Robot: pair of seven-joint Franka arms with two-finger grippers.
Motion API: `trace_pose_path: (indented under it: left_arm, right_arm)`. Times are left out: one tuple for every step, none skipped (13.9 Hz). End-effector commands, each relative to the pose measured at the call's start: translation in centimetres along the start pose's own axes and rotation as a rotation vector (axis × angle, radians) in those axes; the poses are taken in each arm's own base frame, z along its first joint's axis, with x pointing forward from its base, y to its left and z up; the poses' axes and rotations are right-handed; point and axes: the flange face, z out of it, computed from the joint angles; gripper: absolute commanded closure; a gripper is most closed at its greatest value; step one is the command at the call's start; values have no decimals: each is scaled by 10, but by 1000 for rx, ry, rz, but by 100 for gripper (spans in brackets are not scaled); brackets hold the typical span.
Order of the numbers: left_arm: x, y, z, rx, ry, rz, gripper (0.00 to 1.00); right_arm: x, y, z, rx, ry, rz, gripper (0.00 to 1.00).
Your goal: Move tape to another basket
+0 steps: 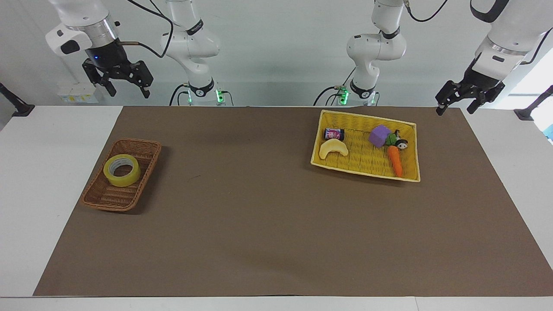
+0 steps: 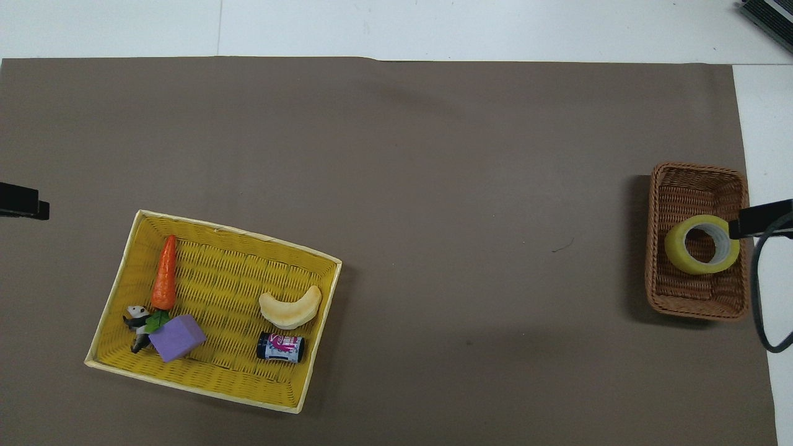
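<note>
Facing view: we see the tape [image 1: 122, 170] lying flat in the brown wicker basket [image 1: 142, 147], at the right arm's end of the desk [image 1: 268, 224]. Nothing touches it. The right hand [image 1: 125, 85] hangs high w/ its fingers spread, over the right arm's end of the desk, by the brown basket's outer side. The left hand [image 1: 457, 104] hangs, fingers spread too, over the brown mat's side at the left arm's end, just beside the yellow basket [image 1: 365, 170].

In that yellow basket we count a pale crescent toy [image 1: 333, 148], a small can [image 1: 334, 134], a purple block [image 1: 379, 135], a carrot [image 1: 395, 160] and a panda figure [image 1: 402, 144].

Overhead view: we see the roll sit approx. mid-basket, grey-white core up, w/ one fingertip of the right hand overlapping the basket rim from above. The two baskets lie well apart, bare mat between them.
</note>
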Motion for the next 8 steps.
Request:
trace_pose_path:
  left_arm:
    - [-4,1,-5,13,-2,-2,0]
    - [-4,1,-5,13,-2,0,0]
    - [-4,1,-5,13,-2,-2,0]
    - [-4,1,-5,13,-2,-2,0]
    - [-4,1,-5,13,-2,-2,0]
    - [-4,0,-5,13,-2,-3,0]
    - [-4,0,-5,13,-2,-3,0]
    - [-4,0,-5,13,-2,-3,0]
  right_arm:
    - [3,5,-3,11,8,6,0]
    - [3,5,-2,10,5,-16,0]
    - [2,5,-3,10,7,-55,0]
    - [1,5,-2,10,6,-88,0]
    - [0,5,-1,10,3,-94,0]
    - [0,6,0,11,1,-90,0]
    - [0,6,0,9,1,-89,0]
    - [0,6,-1,9,3,-91,0]
